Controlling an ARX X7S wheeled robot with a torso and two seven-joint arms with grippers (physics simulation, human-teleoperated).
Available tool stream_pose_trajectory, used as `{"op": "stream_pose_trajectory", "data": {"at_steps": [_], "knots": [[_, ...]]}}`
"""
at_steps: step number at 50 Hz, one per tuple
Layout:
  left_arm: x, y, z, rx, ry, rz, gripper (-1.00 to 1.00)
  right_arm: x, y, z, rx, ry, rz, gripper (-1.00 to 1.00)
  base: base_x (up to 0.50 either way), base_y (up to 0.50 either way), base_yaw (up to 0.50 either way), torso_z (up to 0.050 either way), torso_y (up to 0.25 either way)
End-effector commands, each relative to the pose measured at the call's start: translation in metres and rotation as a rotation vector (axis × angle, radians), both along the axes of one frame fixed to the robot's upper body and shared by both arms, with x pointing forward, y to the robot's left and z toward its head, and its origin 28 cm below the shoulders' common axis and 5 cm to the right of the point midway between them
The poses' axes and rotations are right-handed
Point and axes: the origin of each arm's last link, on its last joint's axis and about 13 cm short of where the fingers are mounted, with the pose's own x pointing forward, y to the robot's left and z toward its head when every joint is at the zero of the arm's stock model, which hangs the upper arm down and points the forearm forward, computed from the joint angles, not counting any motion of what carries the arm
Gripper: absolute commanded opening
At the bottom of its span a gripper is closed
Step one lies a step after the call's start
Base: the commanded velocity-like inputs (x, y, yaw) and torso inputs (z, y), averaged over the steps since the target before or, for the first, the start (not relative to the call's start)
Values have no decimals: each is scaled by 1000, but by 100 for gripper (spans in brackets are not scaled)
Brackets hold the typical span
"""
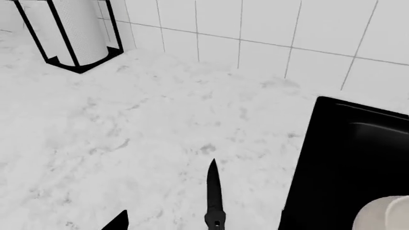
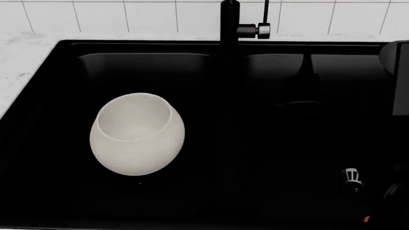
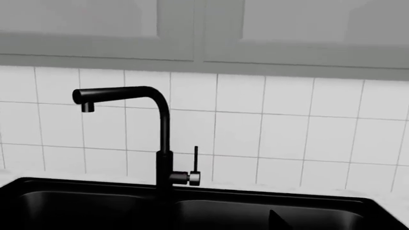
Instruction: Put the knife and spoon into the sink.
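Note:
The black knife lies on the white marble counter, blade pointing toward the tiled wall, just left of the black sink. My left gripper hangs over its handle, open, with one fingertip showing apart from the knife. In the right wrist view my right gripper is low at the sink and faces the faucet; one fingertip stands wide and nothing shows between the fingers. No spoon is clearly in view, only a tiny orange speck by the sink's near right corner.
A white cup lies in the sink's left basin and shows again in the left wrist view. The tall black faucet stands at the back middle. A black-framed paper towel holder stands by the wall. A dark arm part crosses the right edge.

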Motion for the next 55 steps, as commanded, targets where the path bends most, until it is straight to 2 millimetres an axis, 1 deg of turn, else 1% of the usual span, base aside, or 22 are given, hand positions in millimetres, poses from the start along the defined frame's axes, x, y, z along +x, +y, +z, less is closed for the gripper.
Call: {"op": "stream_pose_trajectory", "data": {"at_steps": [1,6,15,19,30,45,55], "knots": [[16,18,-12,-53,52,54,100,2,1,-2,3,4,12,100,0,0,0,0,0],[25,22,-20,-72,70,57,100,2,2,-4,1,9,12,100,0,0,0,0,0],[32,25,-30,-96,96,78,100,3,2,-6,10,11,16,100,0,0,0,0,0],[36,25,-41,-109,130,93,100,4,2,-7,13,14,18,100,0,0,0,0,0],[45,27,-60,-120,181,101,100,6,2,-11,17,21,21,100,0,0,0,0,0],[54,30,-73,-143,228,62,100,5,1,-16,30,27,24,100,0,0,0,0,0],[57,32,-79,-175,237,56,100,7,2,-18,31,30,27,100,0,0,0,0,0]]}}
